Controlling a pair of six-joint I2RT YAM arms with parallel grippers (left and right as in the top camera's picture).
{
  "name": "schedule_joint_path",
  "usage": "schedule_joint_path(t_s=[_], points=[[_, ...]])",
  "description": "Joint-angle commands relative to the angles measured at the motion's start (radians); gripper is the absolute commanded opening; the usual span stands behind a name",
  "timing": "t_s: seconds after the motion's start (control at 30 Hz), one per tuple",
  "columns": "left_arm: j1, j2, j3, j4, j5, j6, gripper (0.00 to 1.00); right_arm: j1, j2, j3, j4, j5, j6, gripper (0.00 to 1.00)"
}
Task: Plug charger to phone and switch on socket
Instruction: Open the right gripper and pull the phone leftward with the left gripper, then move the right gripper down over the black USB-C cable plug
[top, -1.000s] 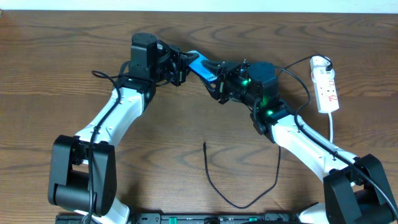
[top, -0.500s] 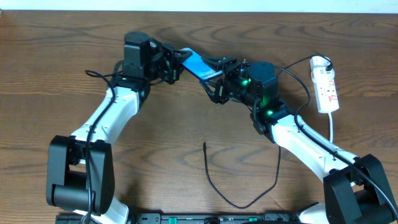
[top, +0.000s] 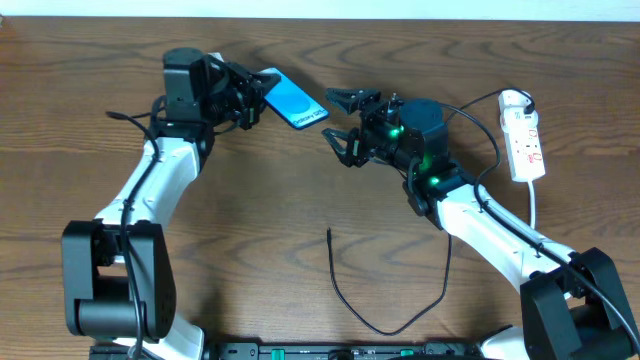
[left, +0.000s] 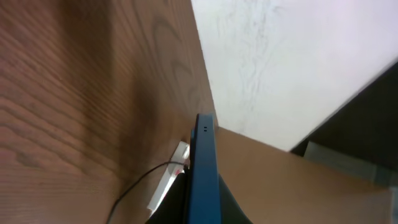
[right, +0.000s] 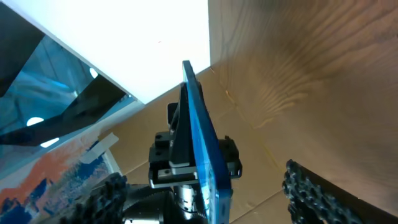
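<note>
Over table, left claw clamps phone, right claw spread nearby

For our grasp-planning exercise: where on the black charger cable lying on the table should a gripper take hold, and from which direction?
Grip the charger just behind its plug tip, coming straight down from above. It lies flat on the table, and that stretch runs straight, so the open right gripper can straddle it.

White arms, black joints, seemingly green LEDs.
</note>
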Motion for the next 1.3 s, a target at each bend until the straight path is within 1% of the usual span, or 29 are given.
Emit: schedule_joint_path(t_s=[0.0,0.2,0.33,0.4,0.43,0.47,0.73,0.8,0.9,1.03,1.27], points=[[0.031,-0.024,0.003,0.006,0.103,0.126,0.07,-0.007,-0.008,0.018,0.000,0.001,-0.045,0.80],[0.072,-0.024,0.003,0.006,0.217,0.245,0.07,-0.013,-0.008,0.018,-0.009,0.002,-0.106,0.84],[0.099,-0.024,0.003,0.006,0.307,0.364,0.07,-0.024,-0.008,0.018,-0.016,0.001,-0.183,0.94],[0.113,-0.024,0.003,0.006,0.367,0.451,0.07,-0.028,-0.008,0.018,-0.023,0.001,-0.245,0.99],[0.121,-0.024,0.003,0.007,0.408,0.515,0.07,-0.031,-0.008,0.018,-0.033,0.001,-0.293,0.99],[0.124,-0.024,0.003,0.006,0.431,0.554,0.07,-0.033,-0.008,0.018,-0.043,0.001,-0.329,0.99],[0.129,-0.024,0.003,0.006,0.588,0.817,0.07,-0.033,-0.008,0.018,-0.151,0.001,-0.565,0.99],[0.129,-0.024,0.002,0.006,0.618,0.861,0.07,-0.033,-0.008,0.018,-0.213,0.000,-0.691,0.99],[0.129,-0.024,0.002,0.003,0.644,0.917,0.07,-0.033,-0.008,0.018,-0.256,-0.009,-0.719,0.99],[0.133,-0.024,-0.006,0.002,0.643,0.999,0.07,-0.032,-0.008,0.018,-0.283,-0.038,-0.885,0.99],[0.198,-0.024,-0.013,-0.007,0.640,0.999,0.07,-0.026,-0.008,0.018,-0.403,-0.045,-1.033,0.99]])
